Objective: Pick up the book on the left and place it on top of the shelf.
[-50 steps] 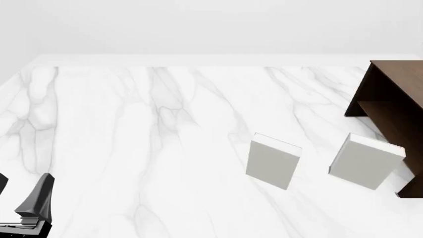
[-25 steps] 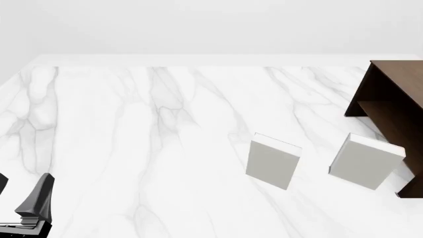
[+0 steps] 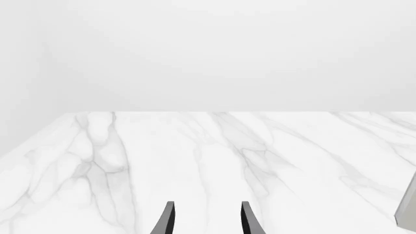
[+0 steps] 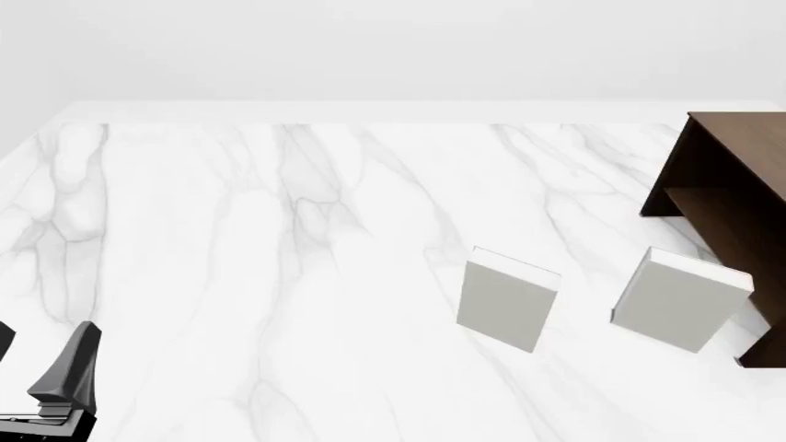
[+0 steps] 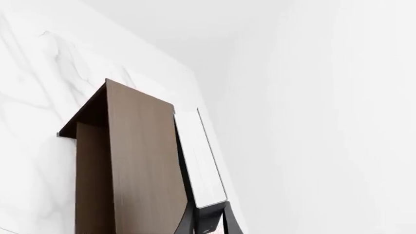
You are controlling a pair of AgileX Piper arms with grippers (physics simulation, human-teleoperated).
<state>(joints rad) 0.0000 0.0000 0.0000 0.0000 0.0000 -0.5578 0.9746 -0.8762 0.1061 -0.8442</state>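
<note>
The book (image 5: 202, 165), thin and dark with a white page edge, shows only in the right wrist view. It lies against the flat top of the dark brown shelf (image 5: 136, 161). My right gripper (image 5: 209, 225) is shut on the book's near end, one finger on each side. The shelf also shows at the right edge of the front view (image 4: 737, 184); the book and the right gripper are out of that view. My left gripper (image 4: 47, 336) is open and empty low at the table's near left corner, its fingers apart in the left wrist view (image 3: 208, 222).
Two light grey-white books stand on the white marble table: one (image 4: 507, 299) right of centre, the other (image 4: 679, 299) just in front of the shelf. A sliver of a grey book (image 3: 408, 209) shows in the left wrist view.
</note>
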